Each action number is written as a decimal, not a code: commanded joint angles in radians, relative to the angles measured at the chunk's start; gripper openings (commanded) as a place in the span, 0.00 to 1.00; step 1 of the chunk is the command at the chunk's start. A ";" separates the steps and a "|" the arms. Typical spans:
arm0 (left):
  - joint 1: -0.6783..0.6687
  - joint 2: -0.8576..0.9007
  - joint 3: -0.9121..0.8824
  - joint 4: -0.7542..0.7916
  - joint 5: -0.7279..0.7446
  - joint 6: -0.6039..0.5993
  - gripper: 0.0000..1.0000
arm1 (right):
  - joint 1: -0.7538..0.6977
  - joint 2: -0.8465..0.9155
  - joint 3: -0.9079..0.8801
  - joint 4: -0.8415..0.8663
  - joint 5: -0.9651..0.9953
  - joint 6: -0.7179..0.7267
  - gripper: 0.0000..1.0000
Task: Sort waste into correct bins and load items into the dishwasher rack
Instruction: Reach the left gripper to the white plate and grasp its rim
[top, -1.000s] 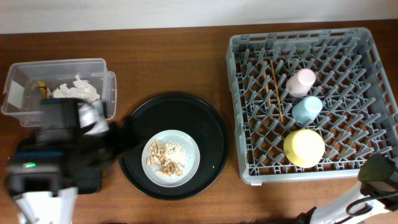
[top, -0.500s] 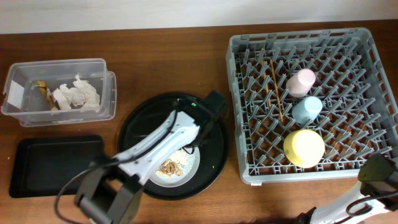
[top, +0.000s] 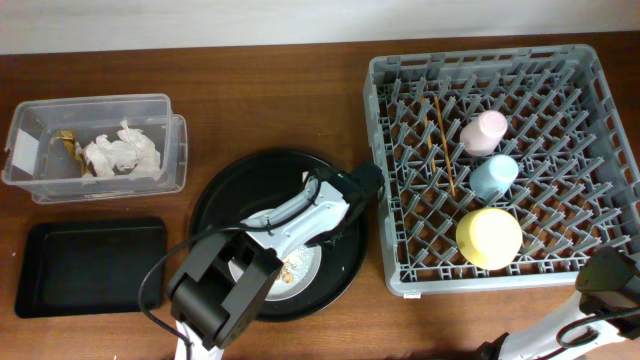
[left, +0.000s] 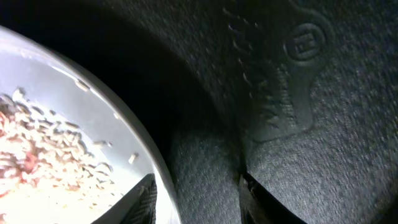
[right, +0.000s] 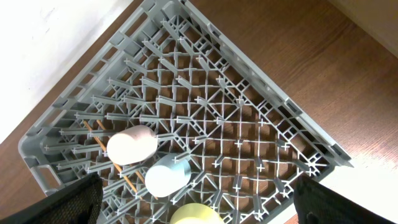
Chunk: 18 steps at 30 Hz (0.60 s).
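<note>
My left gripper (left: 198, 202) is low over the right rim of the grey plate (left: 74, 106), still open: one jaw is over the plate and the other over the round black tray (left: 298, 124), well clear of the rim. Peanut shells and crumbs (left: 37, 155) lie on the plate (top: 305, 262). The rack (top: 375, 180) holds the pink cup (top: 484, 132), blue cup (top: 494, 177), yellow bowl (top: 489, 238) and chopsticks (top: 443, 140). My right gripper (right: 199, 211) hangs open and empty above the rack's near corner. The napkin (top: 122, 153) and brown wrapper (top: 68, 142) lie in the clear box (top: 175, 150).
A flat black tray (top: 90, 265) lies in front of the clear box at the left. My left arm (top: 290, 225) stretches across the round tray and hides part of the plate. The right arm (top: 608, 280) shows at the bottom right corner.
The left arm has swung from above the bins at the left over to the plate's right rim, and its jaws have narrowed. The right arm has not moved.
</note>
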 joint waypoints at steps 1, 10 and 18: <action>-0.014 0.013 0.013 -0.010 0.008 -0.027 0.41 | -0.006 0.001 -0.001 -0.006 -0.002 0.007 0.98; -0.014 0.013 0.012 -0.091 0.005 -0.027 0.15 | -0.006 0.001 -0.001 -0.006 -0.002 0.007 0.98; -0.014 0.013 0.023 -0.142 -0.013 -0.026 0.01 | -0.006 0.001 -0.001 -0.006 -0.002 0.007 0.98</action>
